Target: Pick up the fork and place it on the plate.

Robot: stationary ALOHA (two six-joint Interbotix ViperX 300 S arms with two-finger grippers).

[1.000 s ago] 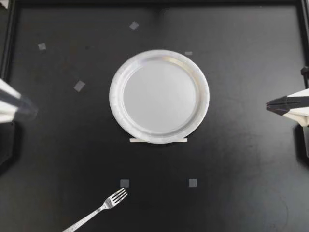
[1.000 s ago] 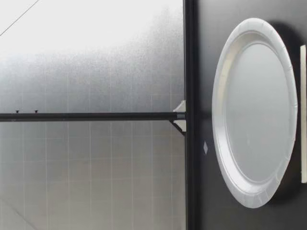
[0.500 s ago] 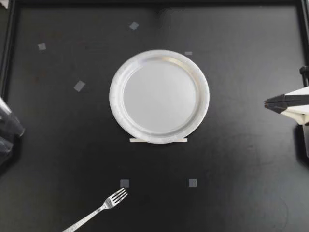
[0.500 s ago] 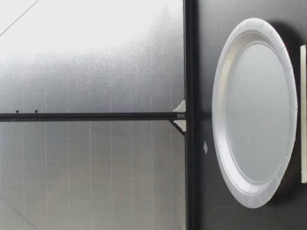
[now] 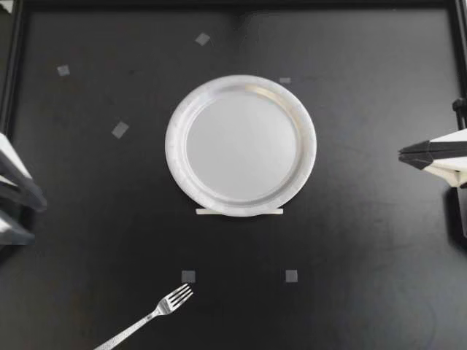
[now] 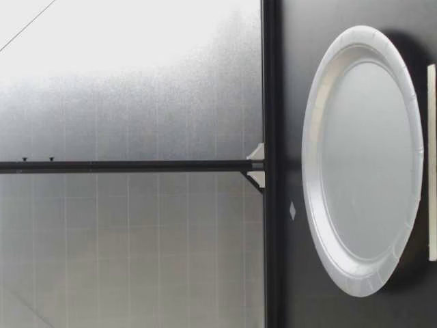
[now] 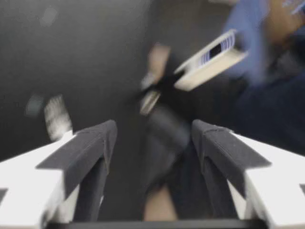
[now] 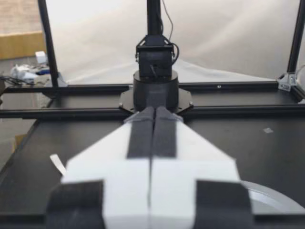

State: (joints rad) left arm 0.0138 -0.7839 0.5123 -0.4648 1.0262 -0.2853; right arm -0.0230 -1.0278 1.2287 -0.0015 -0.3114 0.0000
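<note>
A white paper plate (image 5: pixel 241 146) lies in the middle of the black table; the low view shows the plate (image 6: pixel 362 160) with nothing on it. The silver fork (image 5: pixel 146 319) lies near the table's front edge, left of centre, tines pointing toward the plate. My left gripper (image 5: pixel 26 218) is at the table's left edge, open, well away from the fork; in its wrist view the left gripper (image 7: pixel 152 138) holds nothing and the scene ahead is blurred. At the right edge my right gripper (image 5: pixel 403 155) is shut and empty, with the fingers of the right gripper (image 8: pixel 153 117) pressed together.
A thin white strip (image 5: pixel 239 211) lies against the plate's front rim. Small grey tape squares (image 5: pixel 188 276) dot the table. Black frame rails (image 5: pixel 9 73) border it. My left arm's base (image 8: pixel 155 71) stands across from the right gripper.
My left gripper has opened and swung toward the table's front side. The right gripper, the plate and the fork have stayed where they were.
</note>
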